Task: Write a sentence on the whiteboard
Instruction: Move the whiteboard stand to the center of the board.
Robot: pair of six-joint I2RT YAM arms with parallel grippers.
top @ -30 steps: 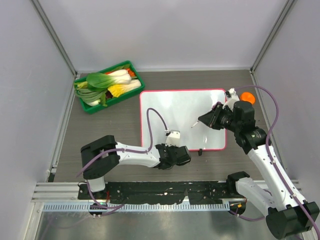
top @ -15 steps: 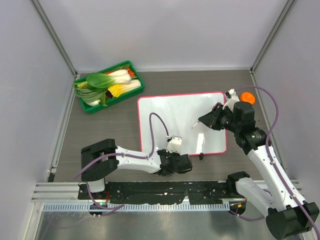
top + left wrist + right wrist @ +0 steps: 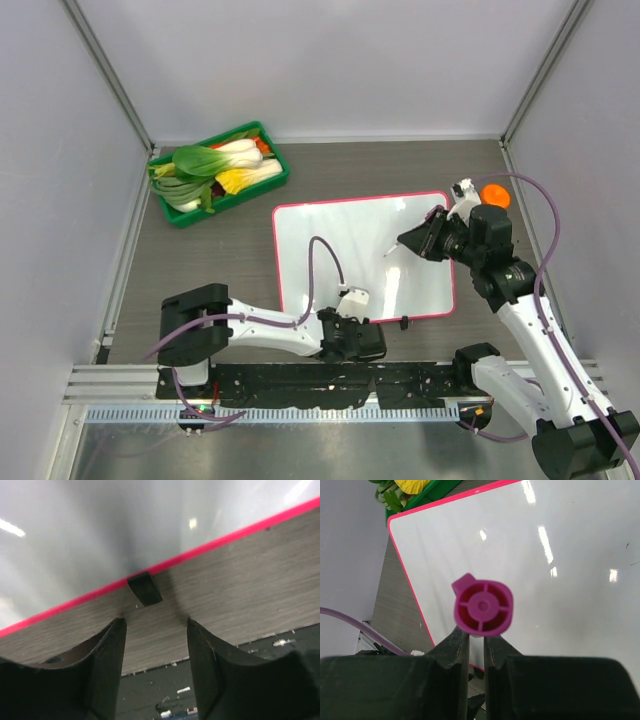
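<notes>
We found the whiteboard (image 3: 350, 255) lying flat on the table (image 3: 220, 270), right of centre and turned slightly out of square with the table edges. Its pink frame was visible on all sides in the top view. The left gripper (image 3: 352, 340) sat low at the board's 6 o'clock edge. In the left wrist view this gripper (image 3: 155, 630) had its jaws spread wide with nothing between them. One black foot (image 3: 145, 589) of the board stood just beyond the gap, against the frame. The right gripper (image 3: 415, 240) hung over the board's 3 o'clock side. It was closed narrowly on a purple marker (image 3: 483, 606), whose rear cap faced the right wrist camera. The marker pointed down toward the white surface, but we could not tell whether its tip touched the board. A green tray (image 3: 268, 186) of leafy vegetables stood at 10 o'clock from the board, just apart from it. A small orange object (image 3: 494, 195) lay near the board's 2 o'clock corner, just beside the right arm.
</notes>
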